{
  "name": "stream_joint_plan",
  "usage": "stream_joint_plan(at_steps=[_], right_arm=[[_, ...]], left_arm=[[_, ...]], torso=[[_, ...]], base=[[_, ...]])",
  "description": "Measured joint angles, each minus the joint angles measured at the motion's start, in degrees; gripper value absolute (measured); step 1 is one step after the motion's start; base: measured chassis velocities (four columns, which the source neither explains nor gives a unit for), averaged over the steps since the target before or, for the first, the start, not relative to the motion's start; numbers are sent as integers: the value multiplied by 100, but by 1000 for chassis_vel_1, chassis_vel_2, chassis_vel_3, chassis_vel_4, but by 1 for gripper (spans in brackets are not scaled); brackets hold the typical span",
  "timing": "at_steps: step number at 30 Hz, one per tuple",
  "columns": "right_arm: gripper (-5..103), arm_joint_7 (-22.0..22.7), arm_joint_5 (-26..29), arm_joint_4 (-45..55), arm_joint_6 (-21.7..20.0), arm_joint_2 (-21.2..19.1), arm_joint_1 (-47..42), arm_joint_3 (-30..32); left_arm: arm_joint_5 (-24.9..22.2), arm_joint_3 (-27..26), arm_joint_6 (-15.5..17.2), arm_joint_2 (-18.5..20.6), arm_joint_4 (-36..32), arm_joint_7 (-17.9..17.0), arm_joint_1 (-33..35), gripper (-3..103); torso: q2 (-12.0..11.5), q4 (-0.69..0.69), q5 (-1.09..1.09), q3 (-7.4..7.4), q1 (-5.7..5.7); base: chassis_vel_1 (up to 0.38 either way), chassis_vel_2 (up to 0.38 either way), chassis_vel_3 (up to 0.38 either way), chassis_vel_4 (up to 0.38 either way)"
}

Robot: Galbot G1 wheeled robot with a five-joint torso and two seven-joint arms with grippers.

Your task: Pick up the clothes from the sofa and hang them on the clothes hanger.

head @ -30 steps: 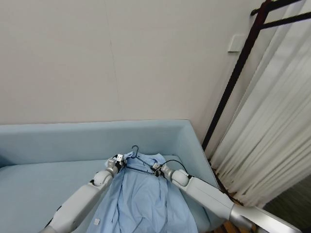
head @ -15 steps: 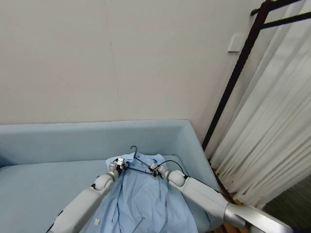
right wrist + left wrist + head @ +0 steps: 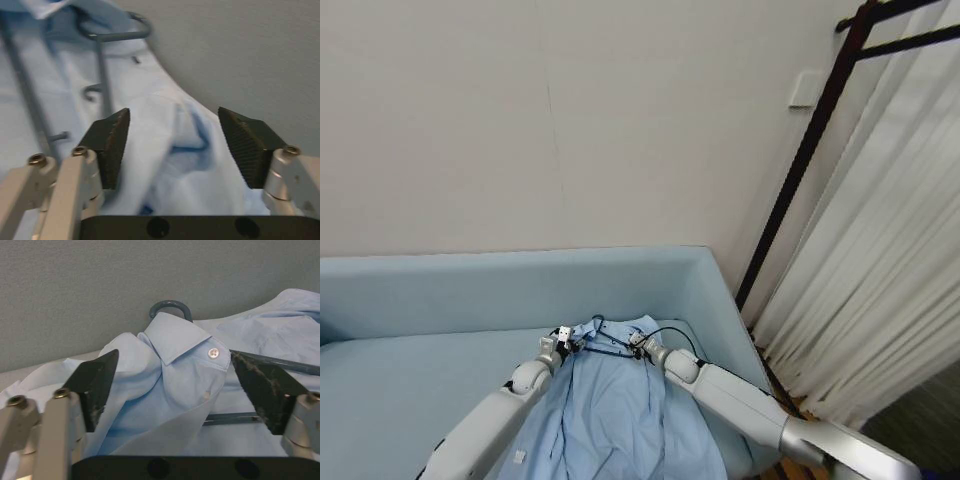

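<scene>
A light blue shirt [image 3: 615,400] lies on the pale blue sofa [image 3: 410,300], with a dark hanger [image 3: 605,340] inside its collar. My left gripper [image 3: 563,340] is at the collar's left end and my right gripper [image 3: 638,345] at its right end. In the left wrist view the left gripper [image 3: 180,385] is open, and the buttoned collar [image 3: 187,345] and the hanger hook [image 3: 170,307] lie just ahead of the fingers. The right wrist view has the right gripper [image 3: 175,145] open over bunched shirt fabric [image 3: 165,135], with the hanger hook [image 3: 115,30] beyond it.
A dark clothes rack [image 3: 805,160] stands to the right of the sofa, in front of a white curtain [image 3: 880,260]. The sofa's right armrest [image 3: 715,300] is close to the shirt. A plain wall [image 3: 570,120] rises behind the sofa.
The hanger and collar have sunk lower onto the sofa seat. Both grippers have come a little closer to the collar.
</scene>
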Motion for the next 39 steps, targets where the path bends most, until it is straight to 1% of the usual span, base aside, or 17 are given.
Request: stream_joint_plan(at_steps=[1,3,6,7,9,11,12,13,15,19,23,27,28,32,34,37,39], right_arm=[[64,52,168,16,-51,-46,-6,102],[64,119,381,22,-122,-78,-9,220],[80,353,1391,-83,-527,-88,33,699],[80,353,1391,-83,-527,-88,33,699],[91,414,1995,-287,-692,-28,107,867],[99,562,2949,-534,-946,68,169,1011],[99,675,3382,-604,-1100,122,169,1091],[99,675,3382,-604,-1100,122,169,1091],[100,868,3992,-761,-1268,261,139,1251],[103,1038,4242,-1088,-1263,483,80,1347],[87,1284,4239,-1639,-1194,795,116,1402],[82,1404,4165,-1964,-1078,953,174,1418],[71,1420,4142,-2029,-1055,985,182,1421],[54,1449,4109,-2050,-1009,1008,165,1422],[54,1451,4101,-2027,-1003,1006,136,1418],[38,1497,4069,-2009,-952,1017,83,1413],[32,1521,4047,-2015,-930,1030,67,1425]], left_arm=[[0,-37,-11,7,-28,0,39,82],[3,-88,-25,15,-64,0,91,82],[7,-239,-79,64,-194,2,253,97],[7,-239,-79,64,-194,2,253,97],[8,-364,-82,94,-287,0,347,100],[5,-545,-65,121,-422,-11,456,100],[0,-639,-62,138,-491,-19,517,100],[0,-639,-62,138,-491,-19,517,100],[-17,-838,-61,191,-628,-19,656,100],[-50,-1136,-61,303,-833,-11,878,100],[-86,-1490,-60,448,-1117,17,1216,100],[-90,-1646,-87,534,-1312,31,1463,100],[-90,-1686,-97,554,-1365,31,1531,100],[-91,-1766,-122,591,-1471,26,1671,100],[-91,-1778,-129,595,-1486,25,1688,100],[-91,-1795,-134,604,-1532,19,1707,100],[-91,-1795,-135,610,-1547,17,1710,100]], torso=[[0,-1,0,0,0],[0,-1,0,0,0],[0,-1,0,0,0],[0,-1,0,0,0],[0,0,0,0,0],[0,0,0,0,0],[0,-1,0,0,0],[0,-1,0,0,0],[0,-1,-2,0,0],[0,1,1,0,0],[0,1,0,0,0],[0,0,-1,0,0],[0,1,-1,0,0],[0,0,-1,0,0],[0,0,-1,0,0],[0,-1,-1,0,0],[0,-1,0,0,0]], base=[[0,0,0,0],[0,0,0,0],[0,0,0,0],[0,0,0,0],[0,0,0,0],[0,0,0,0],[0,0,0,0],[0,0,0,0],[0,0,0,0],[0,0,0,0],[0,0,0,0],[0,0,0,0],[0,0,0,0],[0,0,0,0],[0,0,0,0],[0,0,0,0],[0,0,0,0]])
